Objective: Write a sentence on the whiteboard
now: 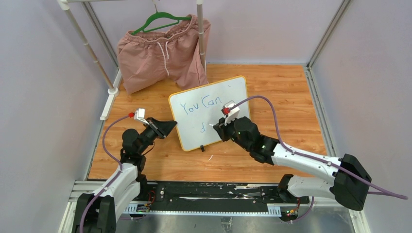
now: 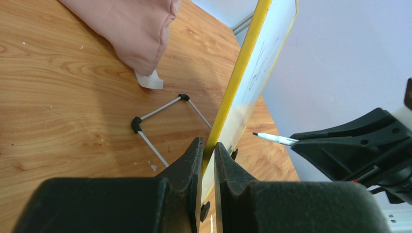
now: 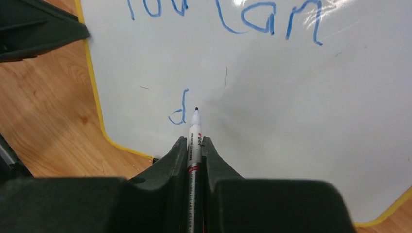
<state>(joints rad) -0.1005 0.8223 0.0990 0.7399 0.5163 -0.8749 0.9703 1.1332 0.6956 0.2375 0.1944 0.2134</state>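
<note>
The whiteboard [image 1: 194,131] with a yellow frame stands tilted on the wooden table. The sentence [image 1: 200,106] in blue reads "You Can", with a "d" [image 1: 202,128] below it. My left gripper [image 1: 171,125] is shut on the whiteboard's left edge [image 2: 228,102], clamping the yellow frame. My right gripper [image 1: 216,129] is shut on a white marker [image 3: 195,133]. The marker tip is just right of the "d" [image 3: 180,109], at or very near the board surface [image 3: 291,121]. The marker [image 2: 272,138] also shows in the left wrist view, its tip a little off the board.
Pink shorts [image 1: 163,53] hang on a green hanger [image 1: 163,20] from a white rack [image 1: 87,46] at the back left. A wire stand [image 2: 163,114] lies behind the board. A small white mark [image 1: 210,158] lies in front of the board.
</note>
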